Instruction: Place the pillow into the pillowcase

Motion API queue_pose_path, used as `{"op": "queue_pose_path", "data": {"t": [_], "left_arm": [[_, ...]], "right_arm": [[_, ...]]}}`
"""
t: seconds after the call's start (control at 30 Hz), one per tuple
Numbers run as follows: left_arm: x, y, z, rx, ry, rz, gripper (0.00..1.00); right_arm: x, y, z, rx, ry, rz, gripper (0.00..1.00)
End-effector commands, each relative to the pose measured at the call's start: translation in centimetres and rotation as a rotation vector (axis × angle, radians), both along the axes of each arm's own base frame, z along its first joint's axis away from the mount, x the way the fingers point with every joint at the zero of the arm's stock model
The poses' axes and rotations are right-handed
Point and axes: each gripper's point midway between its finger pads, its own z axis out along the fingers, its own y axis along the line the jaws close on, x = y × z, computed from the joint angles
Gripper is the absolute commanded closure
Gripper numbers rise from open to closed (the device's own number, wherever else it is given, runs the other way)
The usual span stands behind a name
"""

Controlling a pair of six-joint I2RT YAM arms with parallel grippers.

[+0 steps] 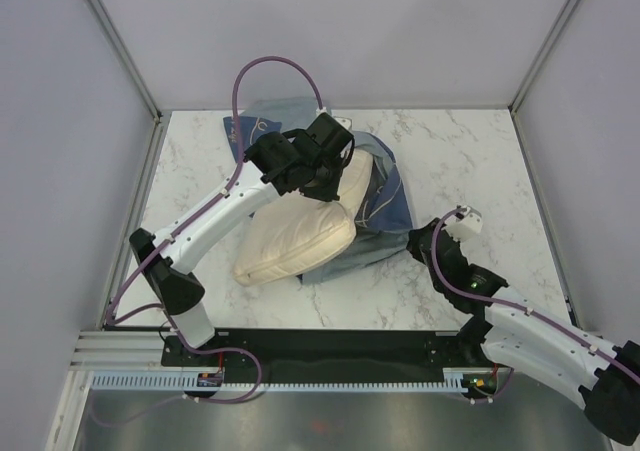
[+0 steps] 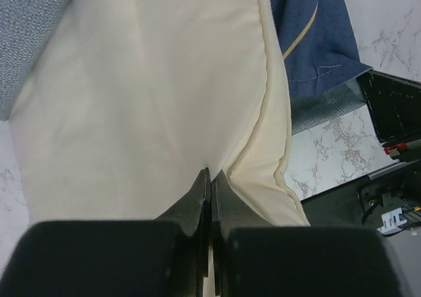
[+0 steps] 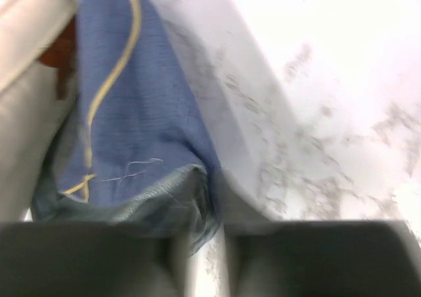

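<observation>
Two robot arms reach over a marble table [image 1: 480,171]. At centre frame we see the cream pillow [image 1: 300,241], its upper-right end tucked into the blue pillowcase [image 1: 392,211]. The left gripper [image 2: 211,174] is closed, pinching pillow fabric. The right gripper [image 3: 198,238], at lower right, is slightly open at the pillowcase hem.

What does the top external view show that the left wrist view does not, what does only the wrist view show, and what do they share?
Only the top external view: the grey walls, the left arm along its length, and the whole pillow, its near end clear of the pillowcase. Only the left wrist view: the left gripper shut, tips pinching the pillow's cloth beside a seam. Both: pillow, pillowcase, marble table.
</observation>
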Motion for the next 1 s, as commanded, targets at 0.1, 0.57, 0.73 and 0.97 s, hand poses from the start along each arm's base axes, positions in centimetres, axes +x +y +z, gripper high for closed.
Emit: {"op": "queue_pose_path", "data": {"t": [0.1, 0.57, 0.73, 0.97], "left_arm": [[1.9, -0.8, 0.2, -0.019, -0.049, 0.007, 0.98], [1.4, -0.4, 1.5, -0.041, -0.066, -0.006, 0.98], [1.3, -0.5, 1.5, -0.044, -0.065, -0.01, 0.98], [1.2, -0.4, 1.7, -0.049, -0.066, -0.01, 0.98]], "right_arm": [[-1.9, -3.3, -2.2, -0.094, 0.124, -0.116, 0.34], [3.2, 5.9, 0.5, -0.359, -0.032, 0.406, 0.35], [4.9, 7.7, -0.5, -0.364, -0.009, 0.424, 0.32], [6.3, 9.0, -4.5, -0.34, 0.065, 0.39, 0.3]]}}
